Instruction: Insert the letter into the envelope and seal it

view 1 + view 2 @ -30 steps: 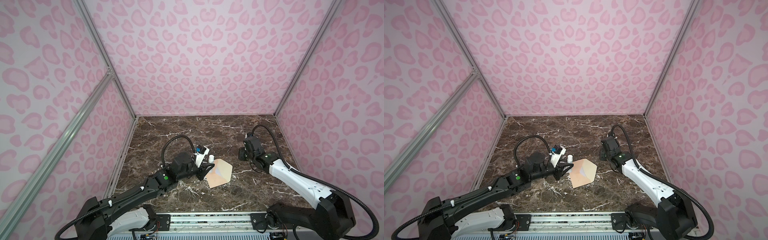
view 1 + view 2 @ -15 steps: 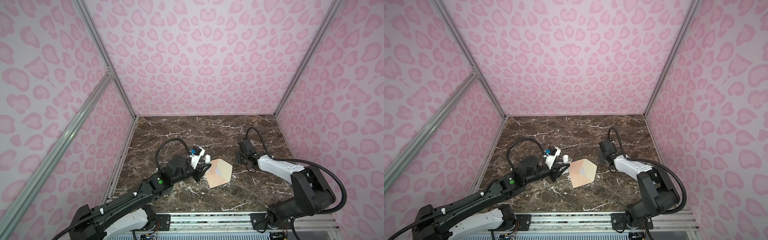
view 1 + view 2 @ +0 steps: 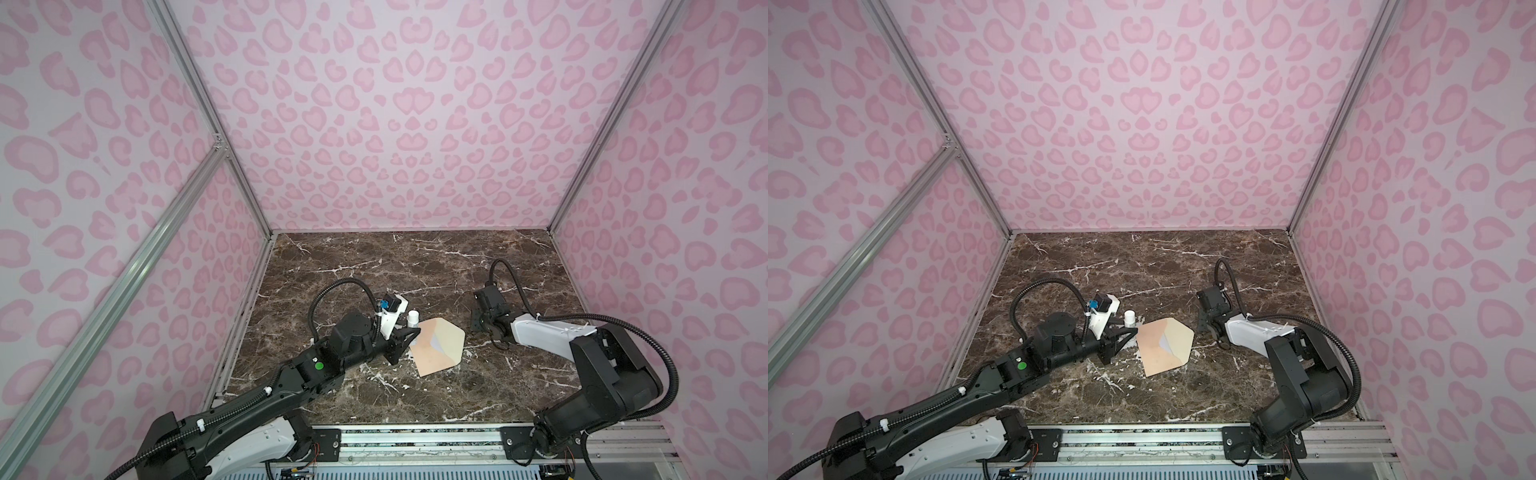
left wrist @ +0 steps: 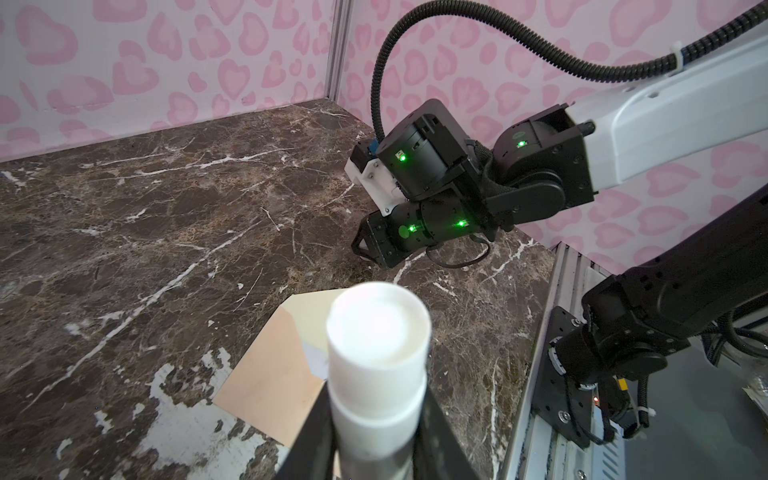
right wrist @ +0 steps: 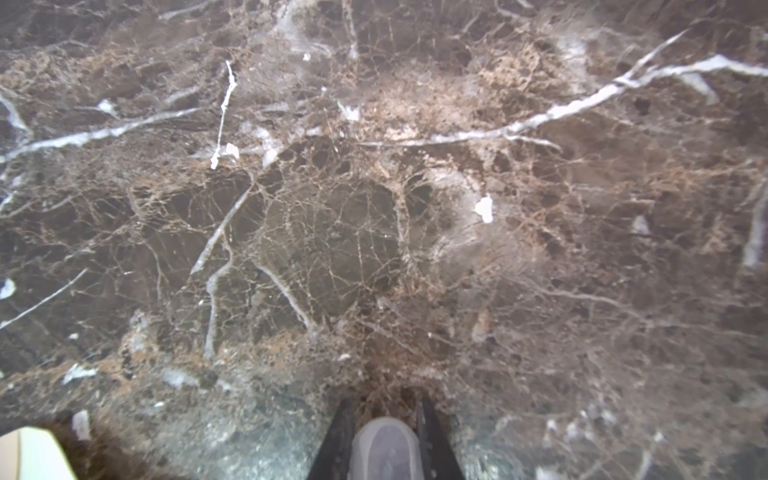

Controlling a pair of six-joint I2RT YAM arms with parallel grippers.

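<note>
The peach envelope (image 3: 430, 353) (image 3: 1156, 353) lies flat on the marble with its paler flap open to the right. A small grey-white corner of the letter (image 3: 436, 343) (image 4: 316, 358) shows in its mouth. My left gripper (image 3: 409, 332) (image 4: 376, 436) is at the envelope's left edge, shut on a white glue-stick tube (image 3: 412, 318) (image 4: 378, 332). To the right of the flap, my right gripper (image 3: 478, 327) (image 5: 386, 415) points down at the table. A greyish cap (image 5: 384, 449) sits between its fingers.
Pink patterned walls close in the marble table (image 3: 415, 266) on three sides. A metal rail (image 3: 415, 436) runs along the front edge. The right arm's forearm (image 3: 548, 336) lies low over the table's right side. A pale flap corner (image 5: 29, 453) shows in the right wrist view.
The right arm has folded down, bringing its gripper low to the table right of the envelope. The left gripper with the glue stick has shifted slightly left.
</note>
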